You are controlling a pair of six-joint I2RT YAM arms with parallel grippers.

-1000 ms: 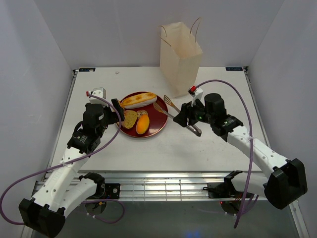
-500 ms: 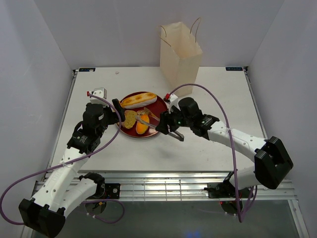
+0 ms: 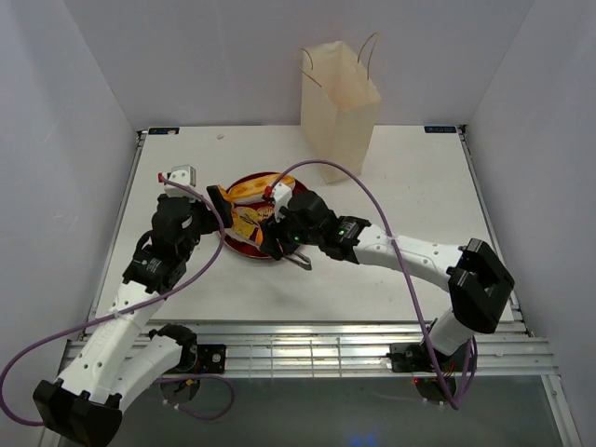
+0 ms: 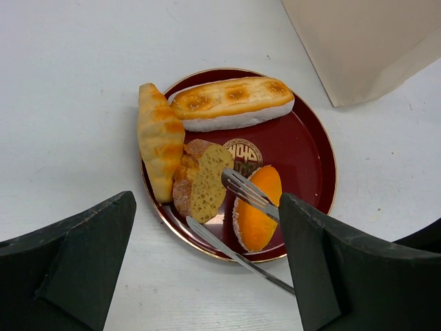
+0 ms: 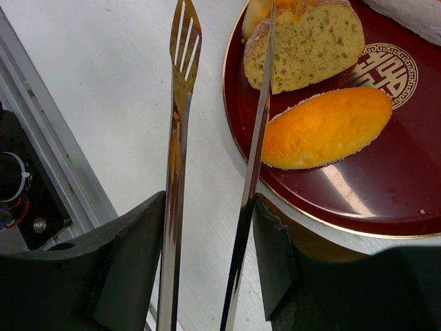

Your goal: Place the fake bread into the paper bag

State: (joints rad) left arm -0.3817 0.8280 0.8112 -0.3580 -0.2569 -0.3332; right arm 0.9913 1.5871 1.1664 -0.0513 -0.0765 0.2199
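The fake bread lies on a dark red plate (image 4: 303,148): a long roll (image 4: 231,102), a croissant-shaped piece (image 4: 158,138), a brown slice (image 4: 203,181) and an orange oval (image 4: 256,207). My right gripper (image 5: 210,207) is shut on thin metal tongs (image 5: 180,83), hovering over the plate's near edge (image 3: 279,237). The tong blades are spread: one crosses the slice (image 5: 310,41) beside the orange oval (image 5: 327,127), the other hangs over the table outside the rim. My left gripper (image 4: 207,207) stands open at the plate's left side, holding nothing. The paper bag (image 3: 340,98) stands upright at the back.
The bag's lower corner (image 4: 365,41) sits just beyond the plate. The right arm and its purple cable (image 3: 372,191) stretch across the table's middle. White walls close in both sides, and a metal rail (image 3: 307,349) runs along the near edge.
My right arm has swung left from beside the plate to over it, carrying the tongs; the blades now reach the slice and oval. The left arm has barely shifted.
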